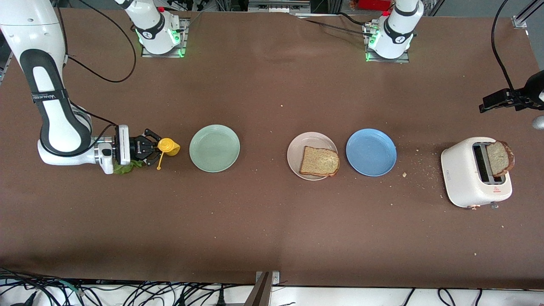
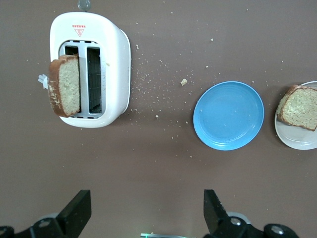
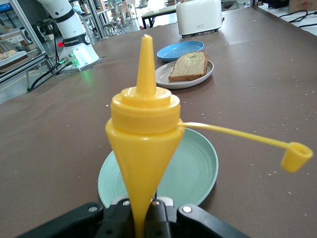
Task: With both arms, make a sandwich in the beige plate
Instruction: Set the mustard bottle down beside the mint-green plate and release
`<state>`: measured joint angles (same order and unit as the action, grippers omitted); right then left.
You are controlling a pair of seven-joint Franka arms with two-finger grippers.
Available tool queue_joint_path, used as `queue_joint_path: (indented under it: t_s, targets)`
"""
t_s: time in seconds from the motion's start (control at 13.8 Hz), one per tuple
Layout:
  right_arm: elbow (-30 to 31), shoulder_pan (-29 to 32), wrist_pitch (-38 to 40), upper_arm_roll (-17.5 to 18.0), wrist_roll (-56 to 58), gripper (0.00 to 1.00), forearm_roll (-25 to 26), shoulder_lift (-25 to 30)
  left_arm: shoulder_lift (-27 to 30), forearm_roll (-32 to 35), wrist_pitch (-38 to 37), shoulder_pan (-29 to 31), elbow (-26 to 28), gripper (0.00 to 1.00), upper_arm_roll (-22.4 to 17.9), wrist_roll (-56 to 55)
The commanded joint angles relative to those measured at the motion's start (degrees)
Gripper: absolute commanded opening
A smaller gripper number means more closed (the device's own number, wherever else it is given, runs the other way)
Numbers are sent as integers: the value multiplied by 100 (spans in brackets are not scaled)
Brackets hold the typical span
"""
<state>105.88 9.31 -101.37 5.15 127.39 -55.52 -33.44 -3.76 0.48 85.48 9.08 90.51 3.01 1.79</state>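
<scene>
Where the front view shows the right arm lying low at its end of the table, the right gripper [image 1: 149, 148] is clamped on a yellow squeeze bottle [image 1: 168, 146]; a green leaf [image 1: 126, 167], possibly lettuce, is mostly hidden beneath the wrist. The beige plate [image 1: 299, 145] holds one bread slice [image 1: 319, 162], well apart from it. In the left wrist view, the left gripper [image 2: 146, 215] hovers open above bare table near the toaster [image 2: 116, 64], its fingers cut off. In the right wrist view, the bottle blocks part of the mint-green plate [image 3: 195, 171].

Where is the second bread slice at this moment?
The second bread slice stands in a slot of the white toaster, at the left arm's end of the table, beside the blue plate.
</scene>
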Motion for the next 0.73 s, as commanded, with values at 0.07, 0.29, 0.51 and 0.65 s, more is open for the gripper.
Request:
queue_joint_path:
  t_s: [0.07,0.29,0.51,0.65]
  targets:
    - [-129,229,170,74,663,0,-134,-425,-10,-39,-66,-55,-139,100,332,-47]
    - [-129,299,170,74,910,0,-125,-619,25,-118,-66,-55,-174,100,437,-3]
    - [-252,361,196,74,1129,0,-125,-874,148,-118,-224,-73,-147,100,429,41]
    - [-314,378,214,65,1183,0,-134,-944,148,-83,-251,-134,-130,100,603,6]
